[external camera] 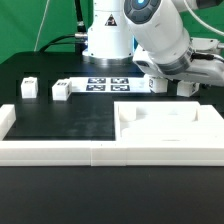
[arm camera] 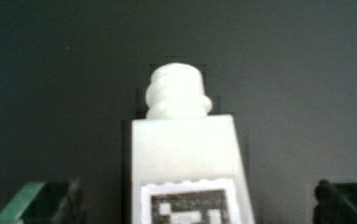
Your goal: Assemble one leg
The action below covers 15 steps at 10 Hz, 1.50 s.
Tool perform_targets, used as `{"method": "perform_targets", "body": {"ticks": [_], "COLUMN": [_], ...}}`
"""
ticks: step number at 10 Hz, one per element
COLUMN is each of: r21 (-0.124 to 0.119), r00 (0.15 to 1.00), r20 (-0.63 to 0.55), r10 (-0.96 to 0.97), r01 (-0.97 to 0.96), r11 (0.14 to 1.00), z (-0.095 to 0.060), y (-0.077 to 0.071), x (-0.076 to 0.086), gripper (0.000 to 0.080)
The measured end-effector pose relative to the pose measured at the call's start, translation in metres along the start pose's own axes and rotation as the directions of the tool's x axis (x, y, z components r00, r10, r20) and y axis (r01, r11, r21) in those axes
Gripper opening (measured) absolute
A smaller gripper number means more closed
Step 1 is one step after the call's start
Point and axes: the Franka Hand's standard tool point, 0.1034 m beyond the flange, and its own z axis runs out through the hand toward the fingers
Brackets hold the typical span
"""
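In the wrist view a white leg [arm camera: 189, 150] lies straight between my fingers, its black-and-white tag facing the camera and its rounded screw peg [arm camera: 178, 90] pointing away. My gripper [arm camera: 193, 205] is open, with a dark gap on each side between the leg and the fingertips [arm camera: 43, 200]. In the exterior view the gripper [external camera: 166, 84] is low over the table at the back right, next to the marker board [external camera: 108, 84]; the leg there shows plainly below the hand. Two more legs [external camera: 29, 88] [external camera: 62, 90] lie at the back left.
The large flat white panel [external camera: 185, 120] with raised rim and recesses lies at the exterior view's right front. A white L-shaped rail [external camera: 50, 150] runs along the front edge and left side. The arm's base [external camera: 105, 35] stands behind the marker board.
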Motion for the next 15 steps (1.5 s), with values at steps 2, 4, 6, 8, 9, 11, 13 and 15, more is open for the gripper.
{"method": "perform_targets", "body": {"ticks": [2,4,6,8,9,11,13,15], "r21": [-0.001,-0.001,-0.001,-0.001,-0.001,-0.001,-0.002,0.014], "r00": [1.000,1.000,1.000,1.000,1.000,1.000,0.999,0.999], "r20": [0.001,0.001,0.001,0.001,0.001,0.002,0.040,0.033], "r10": [0.004,0.004,0.004,0.004,0.004,0.004,-0.008,-0.013], "r01": [-0.004,-0.004,-0.004,-0.004,-0.004,-0.004,0.008,0.012], "r11": [1.000,1.000,1.000,1.000,1.000,1.000,1.000,1.000], "z": [0.001,0.001,0.001,0.001,0.001,0.000,-0.025,-0.045], "y": [0.001,0.001,0.001,0.001,0.001,0.001,0.000,-0.002], "x": [0.000,0.000,0.000,0.000,0.000,0.000,-0.018,-0.029], "gripper": [0.0621,0.0351,0.0287,0.0287,0.0287,0.0287,0.0288,0.0288]}}
